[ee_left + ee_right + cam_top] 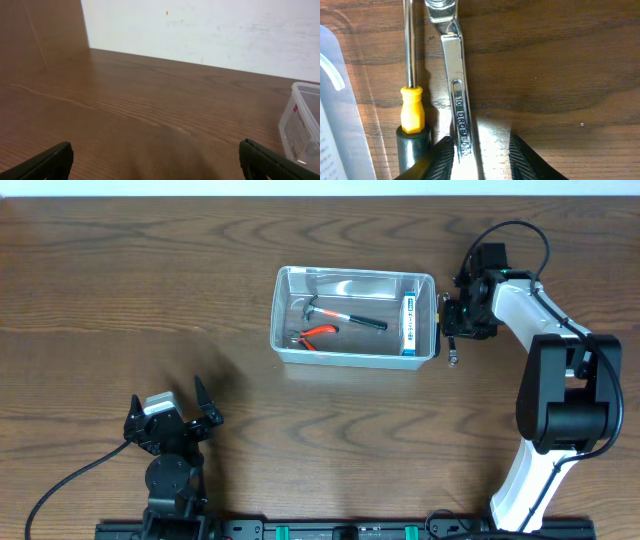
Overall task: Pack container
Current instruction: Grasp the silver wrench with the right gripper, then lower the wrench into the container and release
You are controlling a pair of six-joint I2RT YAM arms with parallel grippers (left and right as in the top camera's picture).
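Observation:
The clear plastic container [274, 320] stands at mid-table and holds a hammer [345, 316], red-handled pliers [318, 333] and a blue-and-white box [409, 325]. My right gripper [452, 330] is low over the table just right of the container. In the right wrist view its fingers [481, 157] are open and straddle a chrome wrench [457, 90] lying on the wood, with a gap on the right side. A screwdriver [412, 107] with a yellow collar lies just left of the wrench, beside the container wall [335, 110]. My left gripper [170, 412] is open and empty at the front left.
The left wrist view shows bare wood between the fingers [155, 162] and a corner of the container [302, 122] far right. A pale wall runs behind the table's far edge.

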